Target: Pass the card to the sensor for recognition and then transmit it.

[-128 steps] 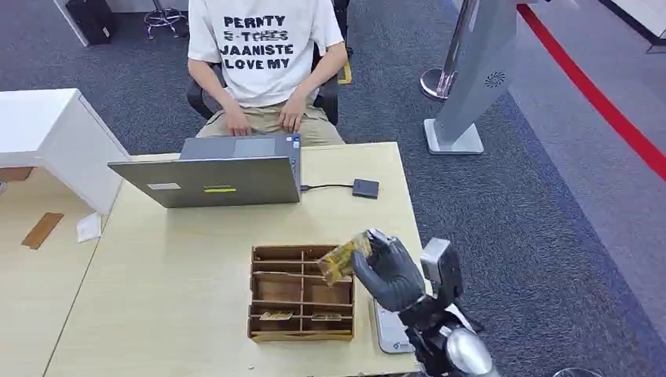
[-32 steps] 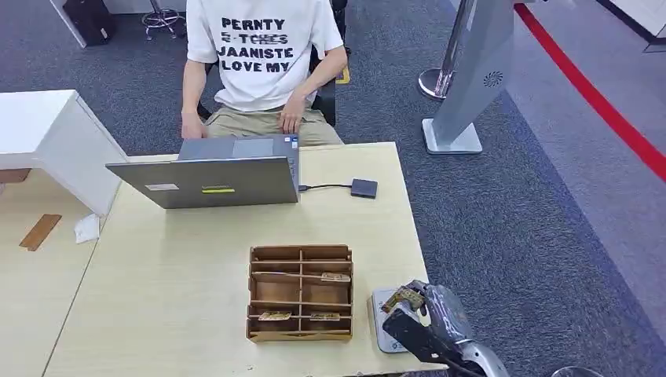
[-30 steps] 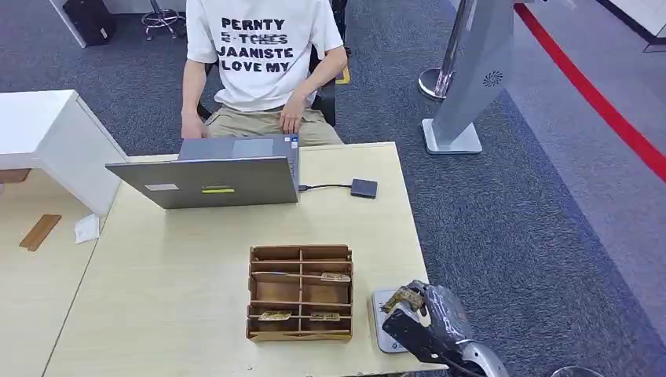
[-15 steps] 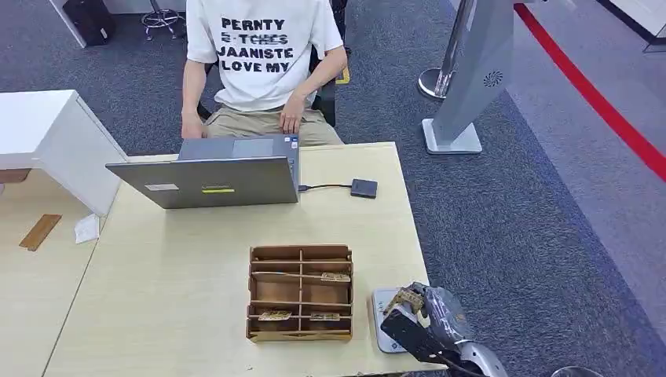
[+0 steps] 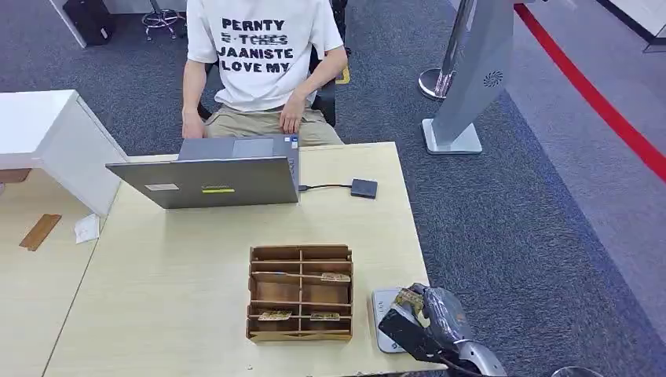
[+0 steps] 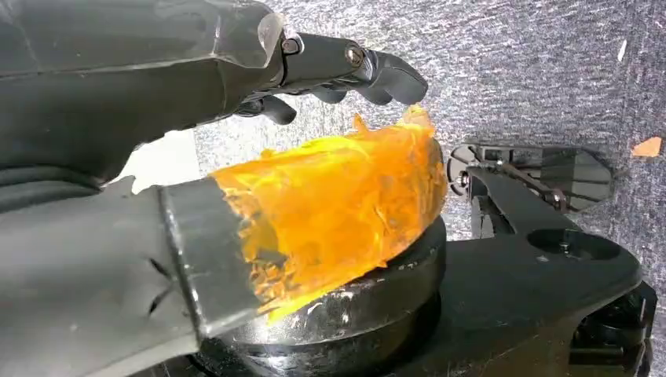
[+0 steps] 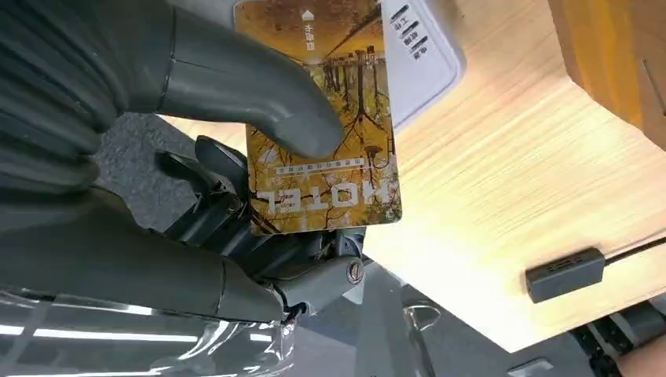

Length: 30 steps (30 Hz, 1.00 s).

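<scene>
Wooden organizer [image 5: 301,292] holds cards [image 5: 335,276] in three compartments. Right hand [image 5: 428,323] pinches the hotel card [image 7: 322,118] over the white sensor [image 7: 420,55], at the table's [image 5: 196,275] near right edge beside open carpet [image 5: 534,236]. Versus 4.3 s ago, card has moved from organizer to sensor. Left hand [image 6: 204,86] holds nothing, fingers apart.

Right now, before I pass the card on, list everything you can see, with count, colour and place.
hotel card: one, yellow-brown, in the right robot hand over the reader.
card reader: one, white-grey, table's near right edge.
wooden organiser: one, brown, beside the reader, three cards in its slots.
laptop: one, grey, open at the table's far side.
small dark box: one, cabled to the laptop.
table: one, light wood.
person: one, white printed shirt, seated behind the laptop.
right robot hand: dark grey, pinching the card.
left robot hand: dark, orange film on its thumb, over grey carpet.
</scene>
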{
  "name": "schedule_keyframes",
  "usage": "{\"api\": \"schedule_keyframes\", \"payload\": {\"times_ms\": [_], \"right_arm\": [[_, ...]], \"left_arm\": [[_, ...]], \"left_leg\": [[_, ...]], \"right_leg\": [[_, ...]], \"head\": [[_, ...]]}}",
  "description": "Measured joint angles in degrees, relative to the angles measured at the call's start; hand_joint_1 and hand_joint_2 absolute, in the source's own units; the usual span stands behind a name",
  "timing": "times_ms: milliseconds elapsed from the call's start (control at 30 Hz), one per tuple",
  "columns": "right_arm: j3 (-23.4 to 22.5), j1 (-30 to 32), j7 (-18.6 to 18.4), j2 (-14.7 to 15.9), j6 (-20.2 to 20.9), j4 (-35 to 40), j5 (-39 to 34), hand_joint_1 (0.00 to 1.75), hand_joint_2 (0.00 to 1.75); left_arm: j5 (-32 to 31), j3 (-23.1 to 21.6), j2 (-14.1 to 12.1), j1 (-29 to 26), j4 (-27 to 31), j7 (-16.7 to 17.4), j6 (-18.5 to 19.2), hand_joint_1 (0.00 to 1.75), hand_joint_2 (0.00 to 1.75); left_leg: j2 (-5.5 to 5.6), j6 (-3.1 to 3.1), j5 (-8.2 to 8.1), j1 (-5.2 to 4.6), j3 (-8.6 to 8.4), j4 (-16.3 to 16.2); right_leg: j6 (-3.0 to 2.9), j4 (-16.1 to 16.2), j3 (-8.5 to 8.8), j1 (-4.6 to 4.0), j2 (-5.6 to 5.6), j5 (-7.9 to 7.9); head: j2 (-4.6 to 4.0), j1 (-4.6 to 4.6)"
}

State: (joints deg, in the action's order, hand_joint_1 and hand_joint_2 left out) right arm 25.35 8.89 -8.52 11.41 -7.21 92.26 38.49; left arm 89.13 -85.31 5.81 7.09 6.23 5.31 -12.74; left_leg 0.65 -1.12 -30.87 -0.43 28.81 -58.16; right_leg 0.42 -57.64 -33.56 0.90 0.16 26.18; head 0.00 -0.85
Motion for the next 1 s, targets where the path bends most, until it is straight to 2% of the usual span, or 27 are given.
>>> {"api": "schedule_keyframes", "payload": {"times_ms": [400,1000], "right_arm": [[0.1,-0.3,-0.1,0.0,0.0,-0.4,0.2,1.75,1.75],[1.7,-1.9,-2.2,-0.2,1.3,-2.8,5.0,1.75,1.75]], "left_arm": [[0.0,-0.4,0.0,0.0,0.0,0.0,0.0,0.0,0.0],[0.4,-0.5,0.0,0.0,0.0,-0.4,0.0,0.0,0.0]], "left_leg": [[0.0,0.0,0.0,0.0,0.0,0.0],[-0.01,0.0,0.0,0.0,-0.03,0.0]], "right_leg": [[0.0,0.0,0.0,0.0,0.0,0.0],[0.0,0.0,0.01,0.0,0.02,0.0]], "head": [[0.0,0.02],[0.0,0.02]]}}
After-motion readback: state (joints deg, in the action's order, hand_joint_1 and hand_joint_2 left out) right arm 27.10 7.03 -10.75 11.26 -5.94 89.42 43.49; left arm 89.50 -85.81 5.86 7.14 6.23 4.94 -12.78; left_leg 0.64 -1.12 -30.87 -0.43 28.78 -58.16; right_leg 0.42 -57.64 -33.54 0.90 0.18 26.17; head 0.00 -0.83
